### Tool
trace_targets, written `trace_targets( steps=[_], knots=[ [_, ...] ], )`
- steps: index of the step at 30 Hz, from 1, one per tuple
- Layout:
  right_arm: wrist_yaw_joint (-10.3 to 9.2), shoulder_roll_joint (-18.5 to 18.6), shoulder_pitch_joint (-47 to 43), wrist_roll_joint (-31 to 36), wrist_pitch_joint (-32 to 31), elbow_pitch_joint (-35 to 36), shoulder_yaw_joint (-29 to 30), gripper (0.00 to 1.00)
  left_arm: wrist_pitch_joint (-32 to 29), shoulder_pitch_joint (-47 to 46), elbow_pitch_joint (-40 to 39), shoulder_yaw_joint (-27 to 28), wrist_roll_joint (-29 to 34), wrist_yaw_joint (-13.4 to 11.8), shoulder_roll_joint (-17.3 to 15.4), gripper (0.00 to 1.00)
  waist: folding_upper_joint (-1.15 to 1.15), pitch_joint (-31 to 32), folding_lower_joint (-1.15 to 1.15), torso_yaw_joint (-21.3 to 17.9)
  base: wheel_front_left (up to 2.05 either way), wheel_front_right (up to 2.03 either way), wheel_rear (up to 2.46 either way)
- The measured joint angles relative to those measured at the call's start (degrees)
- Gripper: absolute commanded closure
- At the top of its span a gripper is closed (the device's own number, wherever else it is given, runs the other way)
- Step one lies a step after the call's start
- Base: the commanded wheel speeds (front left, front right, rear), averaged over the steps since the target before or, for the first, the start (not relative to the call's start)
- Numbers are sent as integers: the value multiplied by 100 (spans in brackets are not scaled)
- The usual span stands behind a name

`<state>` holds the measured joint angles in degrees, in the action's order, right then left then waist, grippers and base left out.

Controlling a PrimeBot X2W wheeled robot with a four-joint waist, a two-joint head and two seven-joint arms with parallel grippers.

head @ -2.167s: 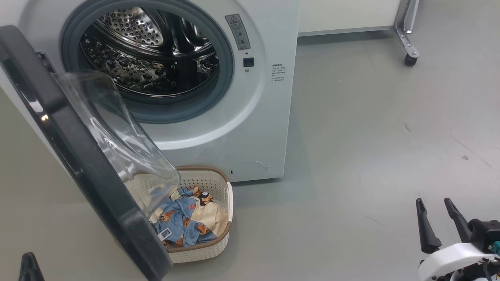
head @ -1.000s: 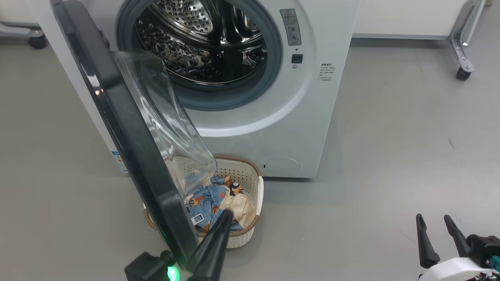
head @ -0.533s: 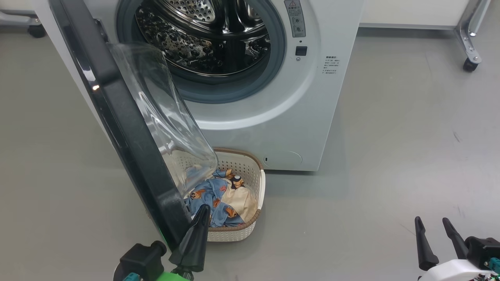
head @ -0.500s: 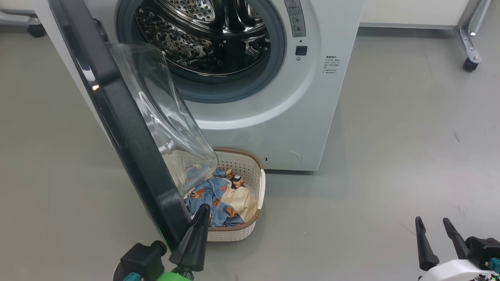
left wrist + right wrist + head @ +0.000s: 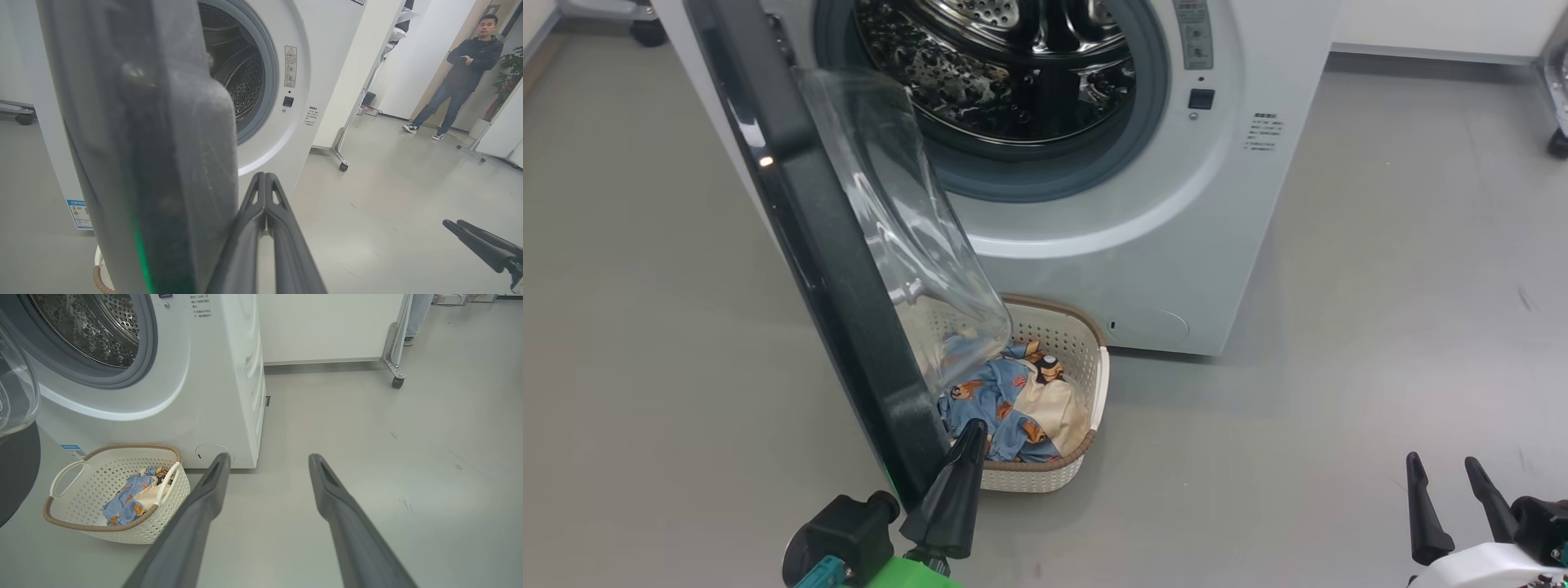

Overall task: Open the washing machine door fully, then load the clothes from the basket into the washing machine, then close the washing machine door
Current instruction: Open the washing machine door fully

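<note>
- Your large round glossy black washing machine door (image 5: 829, 269), with its bulging clear glass window (image 5: 907, 220), stands swung out at the left, its edge turned toward you.
- Your left pincer (image 5: 968, 437) sits just beside the door's near lower edge, fingers (image 5: 288, 245) pressed together with nothing between them.
- The small cream-white perforated plastic basket (image 5: 1037, 478) rests on the grey floor (image 5: 1298, 367) just right of the door. The light-blue and cream bear-print clothes (image 5: 1005, 400) lie inside it.
- The big white front-loading washing machine (image 5: 1176, 245) stands beyond the basket, its steel drum (image 5: 1013, 73) exposed.
- Your right pincer (image 5: 1442, 461) hovers at the near right, fingers (image 5: 339, 506) spread, holding nothing.
</note>
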<state>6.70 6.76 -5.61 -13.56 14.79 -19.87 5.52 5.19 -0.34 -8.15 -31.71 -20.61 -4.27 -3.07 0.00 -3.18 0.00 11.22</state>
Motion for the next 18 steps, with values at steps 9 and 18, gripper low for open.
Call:
trace_targets(
  steps=[9, 18],
  knots=[
    [37, -22, 1, 58, 0, 0, 54, 0, 99, -70, 76, -81, -1, -70, 42, 100, 0, -87, 0, 399, 0, 0, 0],
    [38, -20, 25, 100, 0, 1, 69, 0, 276, -198, 218, 100, -4, -204, 67, 100, 0, -184, 0, 857, 0, 0, 0]
  ],
)
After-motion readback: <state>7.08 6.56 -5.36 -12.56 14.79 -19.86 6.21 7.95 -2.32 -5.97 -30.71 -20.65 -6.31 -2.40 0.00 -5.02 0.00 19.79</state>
